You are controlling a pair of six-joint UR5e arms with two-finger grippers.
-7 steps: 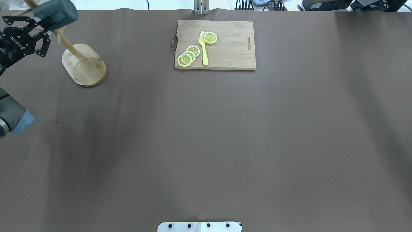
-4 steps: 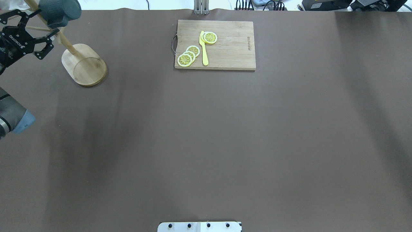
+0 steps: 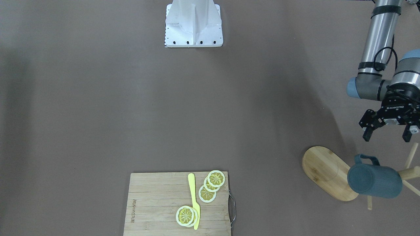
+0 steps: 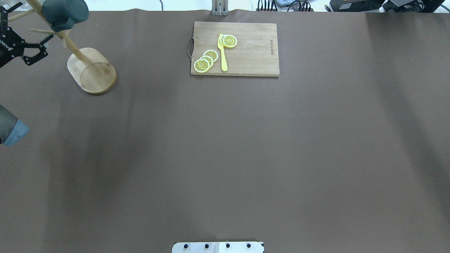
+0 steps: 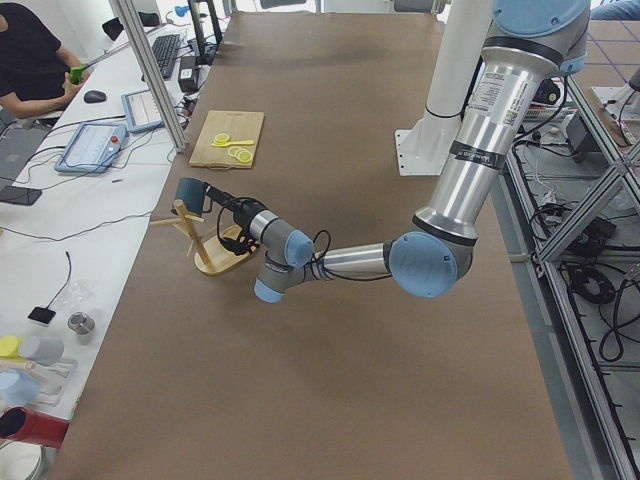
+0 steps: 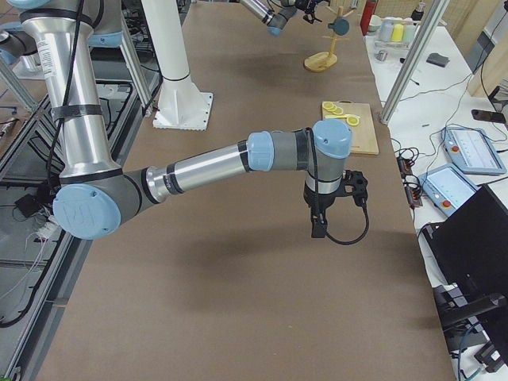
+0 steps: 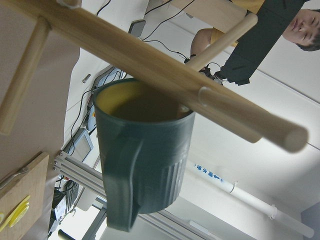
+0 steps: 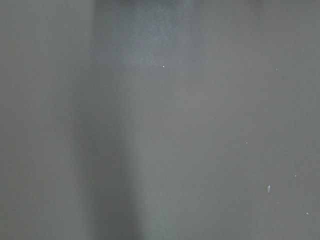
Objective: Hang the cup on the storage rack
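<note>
Two fingers spread and empty, cup up on the rack.

My left fingers (image 3: 387,137) stand spread wide with nothing between them, just beside the storage rack (image 3: 323,170) and clear of its pegs. The cup (image 3: 374,180) sits high on the storage rack, tipped on its side with its mouth toward the post; I cannot tell whether a peg passes through the handle. Well to the rack's right lies the cutting board (image 3: 177,203), and farther right my right fingers (image 6: 320,226), open and empty. I judge the hanging done and the retreat in hand; next calls for drawing away without brushing a peg. A second ago my left fingers were close against the cup; now they are farther from the rack, and the cup has kept its place.
</note>
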